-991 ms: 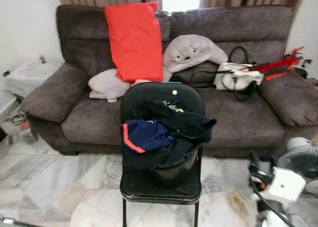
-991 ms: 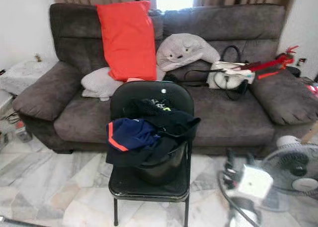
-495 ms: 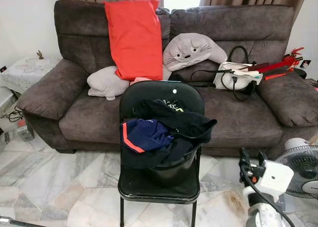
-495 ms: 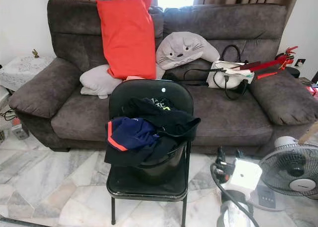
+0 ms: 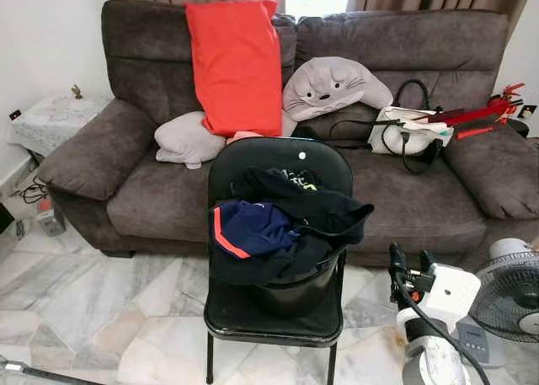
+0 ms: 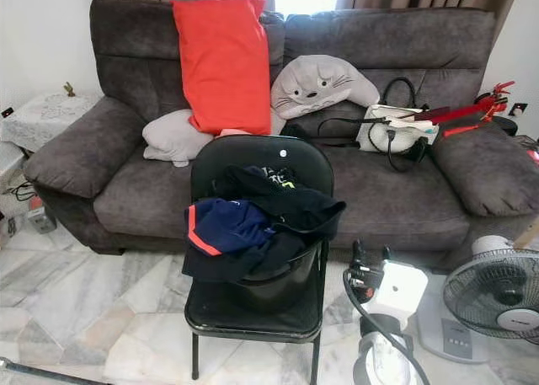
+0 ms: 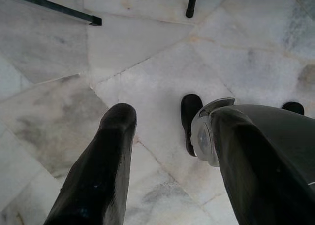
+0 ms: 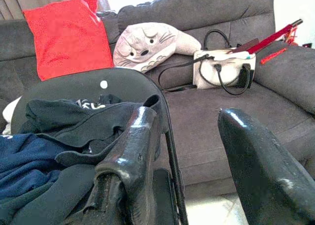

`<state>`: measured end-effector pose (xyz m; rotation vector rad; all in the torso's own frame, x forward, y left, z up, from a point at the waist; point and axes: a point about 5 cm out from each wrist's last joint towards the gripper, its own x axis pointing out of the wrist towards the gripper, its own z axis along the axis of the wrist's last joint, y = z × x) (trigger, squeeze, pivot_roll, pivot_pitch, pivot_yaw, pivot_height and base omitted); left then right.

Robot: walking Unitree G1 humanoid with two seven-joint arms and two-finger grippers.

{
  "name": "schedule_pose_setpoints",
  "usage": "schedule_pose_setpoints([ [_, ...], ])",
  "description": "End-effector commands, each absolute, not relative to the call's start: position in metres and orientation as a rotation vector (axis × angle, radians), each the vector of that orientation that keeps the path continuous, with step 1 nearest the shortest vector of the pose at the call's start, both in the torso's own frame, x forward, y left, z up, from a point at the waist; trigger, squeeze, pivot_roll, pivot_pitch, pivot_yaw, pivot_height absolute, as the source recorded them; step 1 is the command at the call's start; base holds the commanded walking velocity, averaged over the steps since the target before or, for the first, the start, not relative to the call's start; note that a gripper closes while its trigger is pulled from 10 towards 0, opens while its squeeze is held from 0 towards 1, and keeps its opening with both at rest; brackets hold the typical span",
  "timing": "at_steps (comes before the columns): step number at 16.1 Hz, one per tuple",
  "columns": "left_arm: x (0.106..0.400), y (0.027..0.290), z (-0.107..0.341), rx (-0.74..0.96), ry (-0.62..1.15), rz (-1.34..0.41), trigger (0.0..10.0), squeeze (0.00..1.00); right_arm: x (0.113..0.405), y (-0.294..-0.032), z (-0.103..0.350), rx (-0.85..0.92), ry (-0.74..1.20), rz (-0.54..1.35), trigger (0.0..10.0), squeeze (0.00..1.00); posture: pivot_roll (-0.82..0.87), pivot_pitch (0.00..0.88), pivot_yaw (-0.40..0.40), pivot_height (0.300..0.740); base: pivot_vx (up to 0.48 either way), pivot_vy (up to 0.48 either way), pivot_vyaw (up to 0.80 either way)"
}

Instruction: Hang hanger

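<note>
nearest, low at the right, the right gripper (image 5: 406,263) is raised off the marble floor (image 5: 101,309), its two black fingers parted with nothing between them; in its wrist view they point toward the chair and the sofa behind it. the left gripper (image 7: 162,136) hangs down over the floor tiles, fingers spread and empty, beside what looks like the robot's own leg. a white fan (image 5: 512,292) stands at the right edge, just beyond the right arm.

in the middle stands a black folding chair (image 5: 282,162) holding a dark bucket (image 5: 295,288) heaped with clothes (image 5: 278,225), navy and black.

farther back is the dark sofa (image 5: 404,191), carrying a red pillow (image 5: 236,65), a grey plush toy (image 5: 333,86), a pale cushion (image 5: 189,141), a white handbag (image 5: 408,136) and, at the far right, red hangers (image 5: 476,114) lying on the bag and armrest. a small side table (image 5: 50,120) sits far left.

judged from this, the task has barely begun: no hanger is held, no rail to hang it on can be made out, and the hangers lie well apart from the right gripper. reaching, grasping and hanging are all left.
</note>
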<state>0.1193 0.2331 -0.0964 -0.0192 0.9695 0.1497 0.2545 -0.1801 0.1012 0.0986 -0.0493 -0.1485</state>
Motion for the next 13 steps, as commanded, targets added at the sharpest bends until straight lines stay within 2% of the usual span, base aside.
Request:
schedule_pose_setpoints([
  [1,0.116,0.234,-0.098,-0.028,0.985,0.155,10.0,0.0,0.257,-0.178,0.102,0.103,-0.041,-0.148,10.0,0.0,-0.06,0.0,0.023,0.74,0.0,0.0,0.0],
  [7,0.117,0.235,-0.097,-0.028,0.988,0.145,10.0,0.0,0.255,-0.184,0.104,0.122,-0.026,-0.208,10.0,0.0,-0.07,0.0,0.03,0.74,0.0,0.0,0.0],
  [11,0.118,0.236,-0.097,-0.025,0.989,0.151,10.0,0.0,0.258,-0.181,0.104,0.115,-0.02,-0.186,10.0,0.0,-0.06,0.0,0.031,0.74,0.268,0.0,0.0],
  [13,0.143,0.231,-0.088,-0.028,0.902,0.126,10.0,0.0,0.259,-0.179,0.104,0.112,-0.017,-0.177,10.0,0.0,-0.06,0.0,0.028,0.74,0.3,0.0,0.0],
])
